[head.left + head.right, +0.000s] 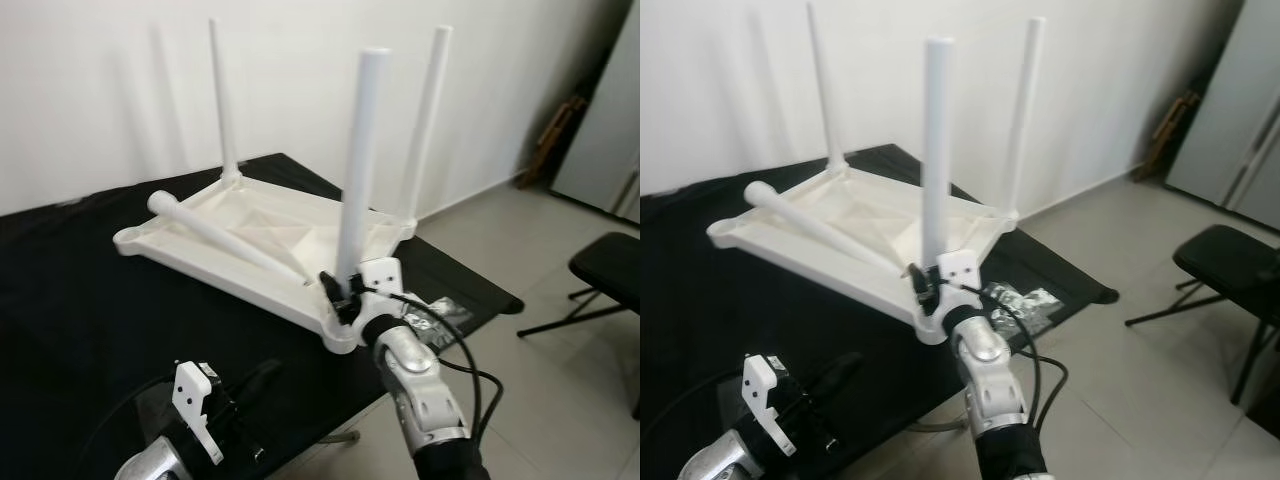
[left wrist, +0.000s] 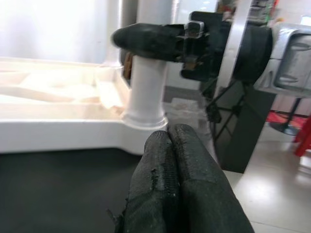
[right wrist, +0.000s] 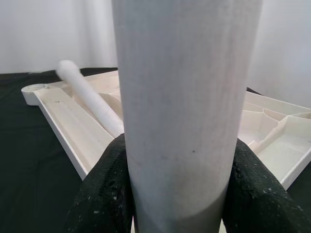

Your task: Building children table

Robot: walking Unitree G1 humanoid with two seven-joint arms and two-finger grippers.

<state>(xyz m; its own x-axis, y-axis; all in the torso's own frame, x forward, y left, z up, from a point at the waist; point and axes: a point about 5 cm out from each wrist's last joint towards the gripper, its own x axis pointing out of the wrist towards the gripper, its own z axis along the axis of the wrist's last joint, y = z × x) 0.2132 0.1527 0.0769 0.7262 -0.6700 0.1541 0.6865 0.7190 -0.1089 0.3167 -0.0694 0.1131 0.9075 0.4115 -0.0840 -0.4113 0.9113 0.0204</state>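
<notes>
A white plastic table top (image 1: 230,275) lies upside down on a black-covered table (image 1: 80,320). Three white legs stand upright in its corners: the back left leg (image 1: 222,100), the back right leg (image 1: 425,120) and the near leg (image 1: 360,170). My right gripper (image 1: 342,292) is shut around the near leg's base (image 3: 184,97), just above its socket (image 2: 145,116). A loose fourth leg (image 1: 220,235) lies slanted across the underside. My left gripper (image 2: 169,145) hovers low at the table's front edge, shut on nothing, a short way in front of that corner.
A small clear plastic bag (image 1: 440,315) lies on the black cloth by the near right corner. A black chair (image 1: 610,265) stands on the tiled floor to the right. Dark boards (image 1: 553,135) lean in the far right corner.
</notes>
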